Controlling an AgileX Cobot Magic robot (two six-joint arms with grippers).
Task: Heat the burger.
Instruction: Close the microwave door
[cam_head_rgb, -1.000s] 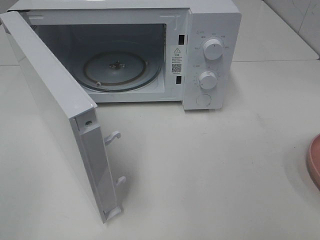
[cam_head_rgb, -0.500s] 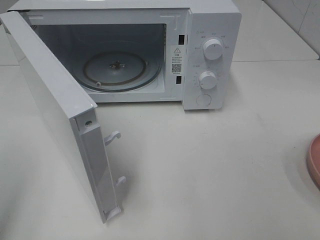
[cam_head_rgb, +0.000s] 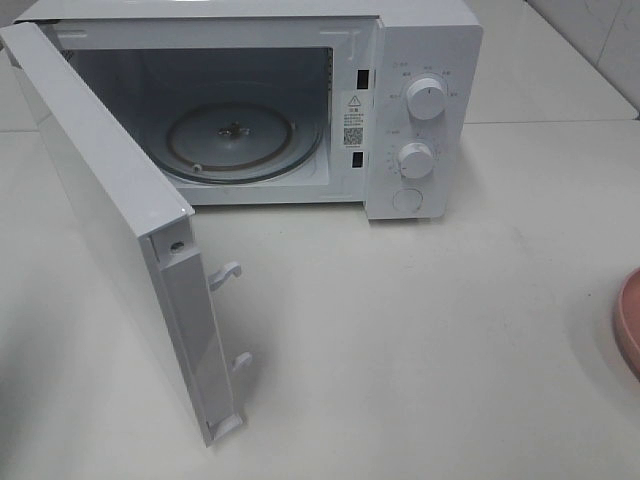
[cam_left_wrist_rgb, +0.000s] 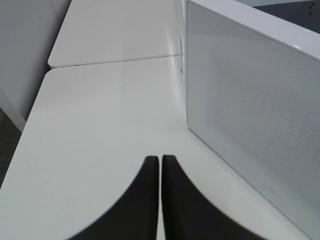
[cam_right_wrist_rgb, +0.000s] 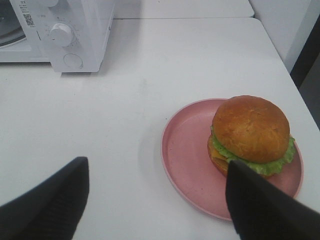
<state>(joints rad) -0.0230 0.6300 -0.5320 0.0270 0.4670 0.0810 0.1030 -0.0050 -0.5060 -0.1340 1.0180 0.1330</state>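
The burger (cam_right_wrist_rgb: 251, 131), with a domed golden bun and green lettuce, sits on a pink plate (cam_right_wrist_rgb: 189, 155) in the right wrist view. My right gripper (cam_right_wrist_rgb: 157, 200) stands open above the table, one dark finger (cam_right_wrist_rgb: 50, 200) to the plate's side and the other finger (cam_right_wrist_rgb: 265, 207) over the plate's near rim. In the exterior high view only the plate's edge (cam_head_rgb: 629, 320) shows at the right border. My left gripper (cam_left_wrist_rgb: 160, 167) is shut on nothing, beside the outer face of the microwave door (cam_left_wrist_rgb: 250, 105). Neither gripper shows in the exterior high view.
The white microwave (cam_head_rgb: 420, 60) stands at the back with its door (cam_head_rgb: 110, 230) swung wide open toward the front left. Its glass turntable (cam_head_rgb: 235, 140) is bare. Two knobs (cam_head_rgb: 426, 99) sit on the right panel. A table edge (cam_left_wrist_rgb: 30, 130) runs beside the left gripper.
Nothing in the exterior high view has visibly moved over the last second.
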